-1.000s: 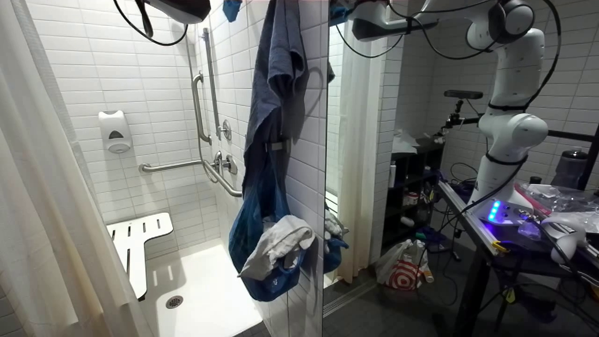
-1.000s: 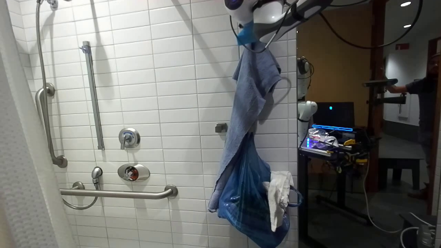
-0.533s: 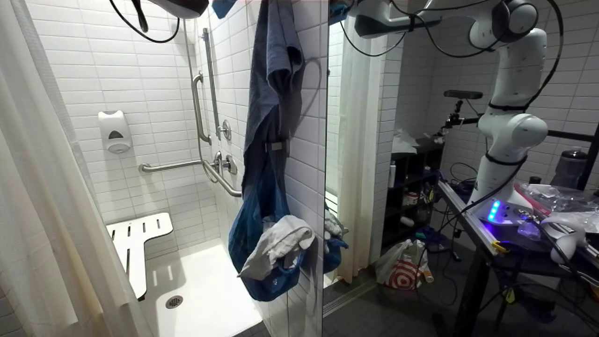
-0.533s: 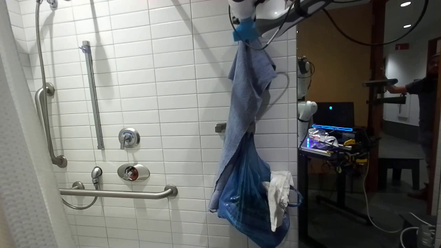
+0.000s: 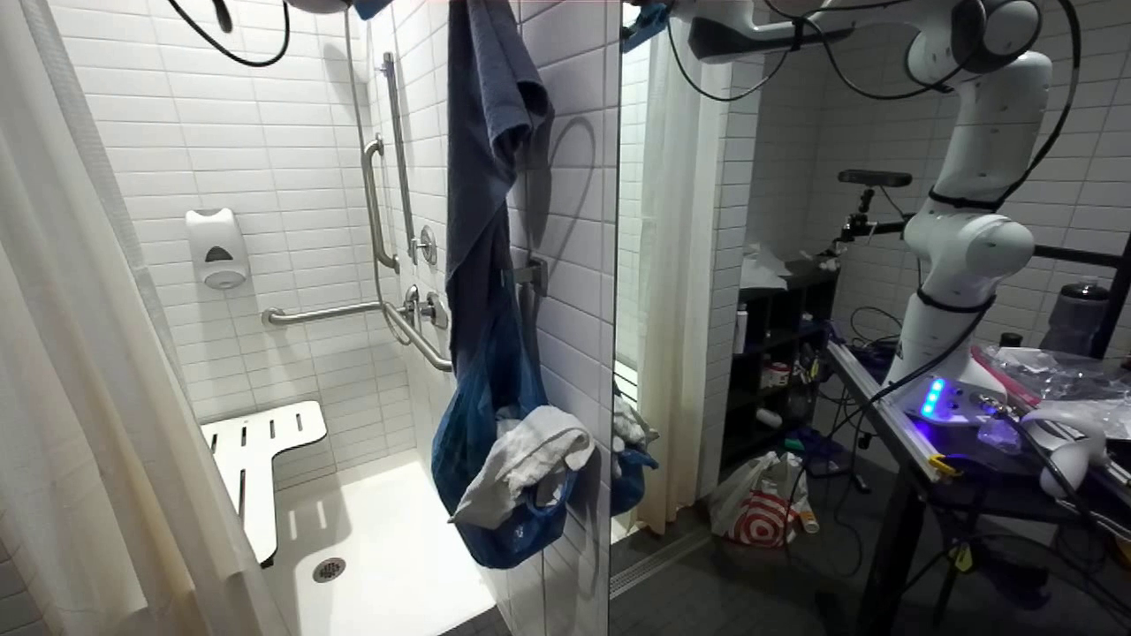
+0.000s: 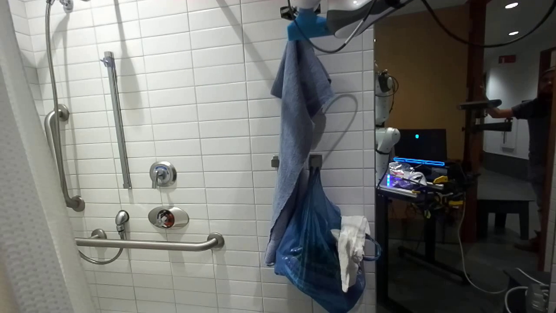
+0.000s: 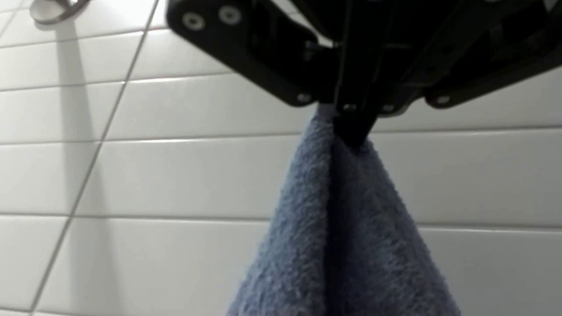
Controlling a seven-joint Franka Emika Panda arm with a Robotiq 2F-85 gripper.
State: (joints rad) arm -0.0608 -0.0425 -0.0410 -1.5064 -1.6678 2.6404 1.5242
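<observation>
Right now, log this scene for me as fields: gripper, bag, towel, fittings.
Gripper: shut on the top of the blue terry towel
Blue plastic bag: hung from a metal wall hook, white cloth draped over it
Towel: hangs before the tiled wall, lower end beside the bag; contact unclear
Fittings: horizontal grab bar, soap dispenser, slotted shower seat

In an exterior view, camera looks slantwise along tiled wall [image 5: 579, 371] into shower stall [image 5: 398, 548], robot arm [image 5: 967, 256] at picture right. In an exterior view, camera faces that wall near square-on, mid-range, curtain [image 6: 32, 195] close at picture left (eats the edge). Both exterior views share towel [image 6: 297, 108], blue bag [image 6: 312, 243], grab bar [image 6: 147, 245]. Wrist view: very close, claw [image 7: 351, 127] in from top, looking past towel's gripped top at tiled wall.
</observation>
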